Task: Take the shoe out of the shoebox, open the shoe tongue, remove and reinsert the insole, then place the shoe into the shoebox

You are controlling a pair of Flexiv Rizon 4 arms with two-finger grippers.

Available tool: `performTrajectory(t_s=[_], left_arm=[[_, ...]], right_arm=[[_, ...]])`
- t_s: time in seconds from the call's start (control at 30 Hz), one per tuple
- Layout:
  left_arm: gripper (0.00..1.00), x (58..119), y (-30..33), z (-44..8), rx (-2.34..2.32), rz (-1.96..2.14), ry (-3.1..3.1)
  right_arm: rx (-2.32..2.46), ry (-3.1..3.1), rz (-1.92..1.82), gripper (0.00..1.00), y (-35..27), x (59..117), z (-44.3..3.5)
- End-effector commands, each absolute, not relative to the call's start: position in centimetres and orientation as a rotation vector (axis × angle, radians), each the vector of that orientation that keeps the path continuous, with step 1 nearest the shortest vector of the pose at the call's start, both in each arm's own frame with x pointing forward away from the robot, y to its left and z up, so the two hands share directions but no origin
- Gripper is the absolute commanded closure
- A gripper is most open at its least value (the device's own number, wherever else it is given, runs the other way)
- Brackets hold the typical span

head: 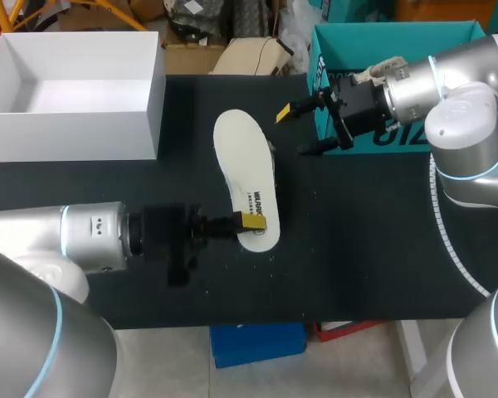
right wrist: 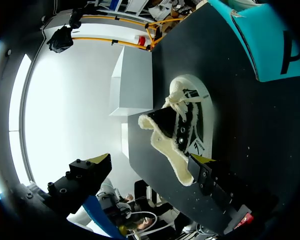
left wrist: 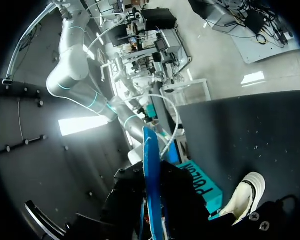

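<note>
Left gripper [head: 251, 220] clamped on heel end of insole [head: 241, 166]; one yellow tip on top face, other finger beneath; arm in from left side of table [head: 382, 249].
Insole held roughly flat, white printed face up, toe end toward far edge of table; in left wrist view seen edge-on as a thin blue strip pinched between the dark fingers.

Shoe [right wrist: 182, 127] on table, under and just to the right of insole; in head view mostly covered, only a dark sliver visible along insole's right edge; cannot tell whether insole touches shoe.
In right wrist view: black-and-white upper, white laces, cream fleecy lining around the opening; lies ahead of right gripper [head: 297, 131].
In left wrist view: only the heel end and cream-lined opening visible, on dark table beside the gripper.

Right gripper fingers spread wide apart, clamped on nothing; just right of insole's toe half, near shoe, apart from both as far as visible; yellow tip of farther finger level with insole's toe end.
Teal box [head: 373, 50] directly behind right gripper, at far right of table, top open.

White box [head: 75, 124] at far left of table, top open; well apart from shoe and both grippers.
</note>
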State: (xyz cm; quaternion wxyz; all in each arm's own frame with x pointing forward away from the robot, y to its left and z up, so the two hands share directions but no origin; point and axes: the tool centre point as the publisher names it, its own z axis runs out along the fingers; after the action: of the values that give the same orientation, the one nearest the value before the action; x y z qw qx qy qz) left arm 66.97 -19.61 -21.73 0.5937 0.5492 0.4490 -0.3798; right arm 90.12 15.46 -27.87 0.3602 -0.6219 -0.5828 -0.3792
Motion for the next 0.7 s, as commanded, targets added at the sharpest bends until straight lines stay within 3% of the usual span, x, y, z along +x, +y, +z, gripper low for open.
performTrajectory(t_s=[0.03,0.7], left_arm=[[1.0,67.7,-19.1,-22.8,1.253,-0.899,1.006],[1.0,74.2,-16.8,-27.2,1.182,-1.069,1.064]], right_arm=[[-1.605,-1.501,-0.98,0.0,15.6,90.1,-28.0],[-1.605,-1.501,-0.98,0.0,15.6,90.1,-28.0]])
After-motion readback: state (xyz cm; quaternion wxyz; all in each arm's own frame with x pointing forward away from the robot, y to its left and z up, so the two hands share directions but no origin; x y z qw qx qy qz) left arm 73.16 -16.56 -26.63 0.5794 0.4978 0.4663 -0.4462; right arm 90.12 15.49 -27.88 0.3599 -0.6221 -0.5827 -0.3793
